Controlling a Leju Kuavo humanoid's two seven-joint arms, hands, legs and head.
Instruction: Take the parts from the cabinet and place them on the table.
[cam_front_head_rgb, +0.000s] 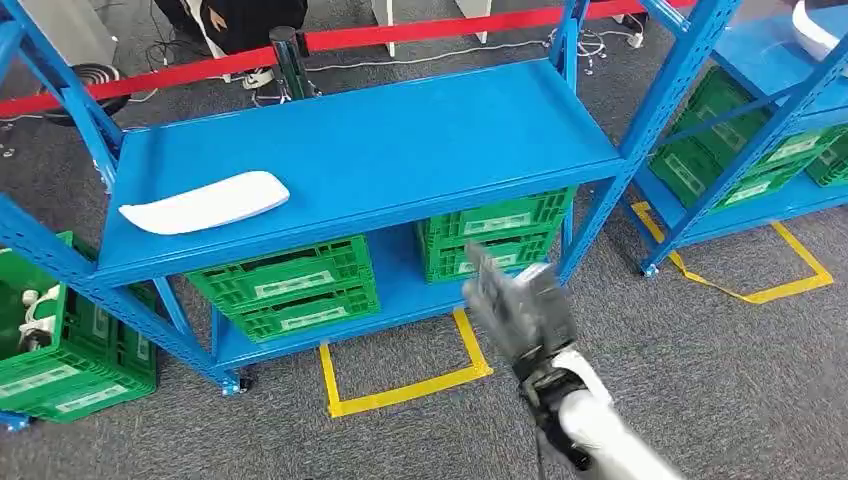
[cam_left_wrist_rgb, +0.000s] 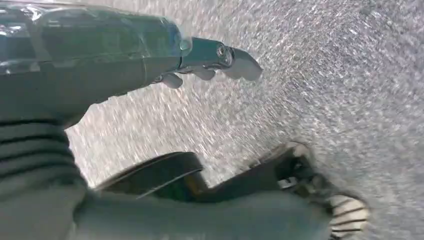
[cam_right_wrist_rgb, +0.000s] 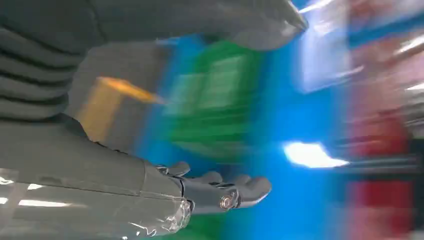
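White curved part (cam_front_head_rgb: 205, 203), smooth blue cabinet (cam_front_head_rgb: 400, 140)

You've got grey carpet (cam_front_head_rgb: 740, 380) underfoot, with yellow tape squares (cam_front_head_rgb: 400, 390) marked on it just in front of the racks. Green crates (cam_front_head_rgb: 290, 285) sit on the lower shelves, another green crate (cam_front_head_rgb: 60, 360) at near left. A red barrier band (cam_front_head_rgb: 400, 35) runs across the far side.

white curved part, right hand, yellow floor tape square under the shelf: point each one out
flat white curved plastic part (cam_front_head_rgb: 205, 202), head view, middle of its top face
right hand (cam_front_head_rgb: 520, 300), head view, back of the blurred hand
yellow tape square on the grey carpet (cam_front_head_rgb: 405, 392), head view, its front strip
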